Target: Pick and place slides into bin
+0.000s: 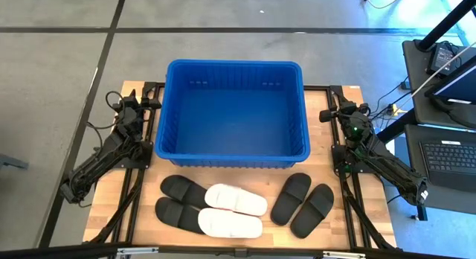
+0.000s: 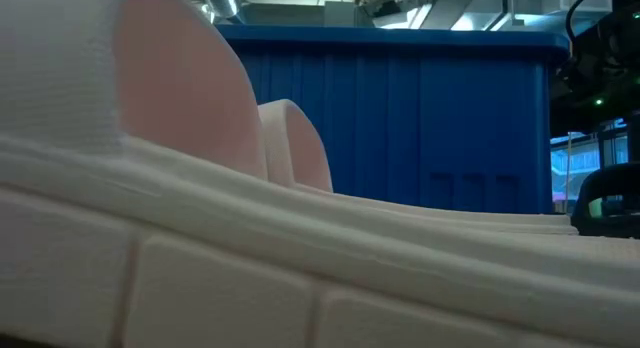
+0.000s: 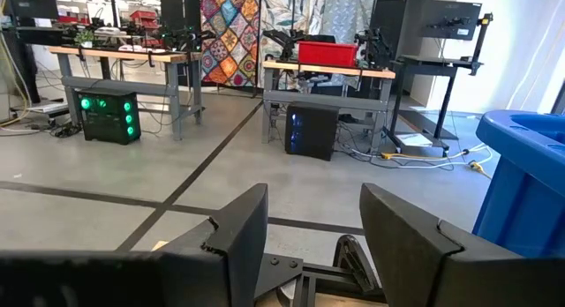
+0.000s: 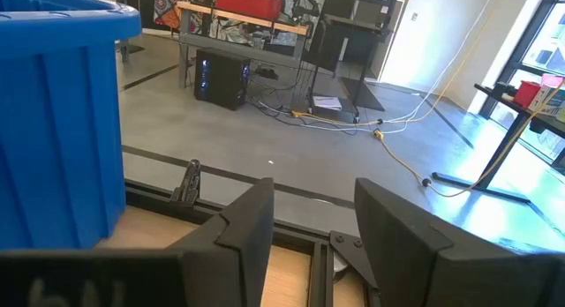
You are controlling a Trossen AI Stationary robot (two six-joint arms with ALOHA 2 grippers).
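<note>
The blue bin (image 1: 234,114) stands at the table's far middle; its floor shows bare. In front of it the slides lie flat on their soles in three pairs: two black (image 1: 184,190) at the left, two white (image 1: 236,199) in the middle, two black (image 1: 301,203) at the right. In the low view a white slide (image 2: 200,268) fills the foreground, with the bin (image 2: 420,118) behind it. My left gripper (image 1: 146,103) (image 3: 313,210) waits open beside the bin's far left corner. My right gripper (image 1: 329,114) (image 4: 313,201) waits open beside the bin's right wall. Nothing is between either pair of fingers.
Black frame rails (image 1: 137,192) run along the wooden table's left and right sides under the arms. A desk with a laptop (image 1: 450,155) stands off the table to the right. Bare wood (image 1: 364,214) shows at the near right.
</note>
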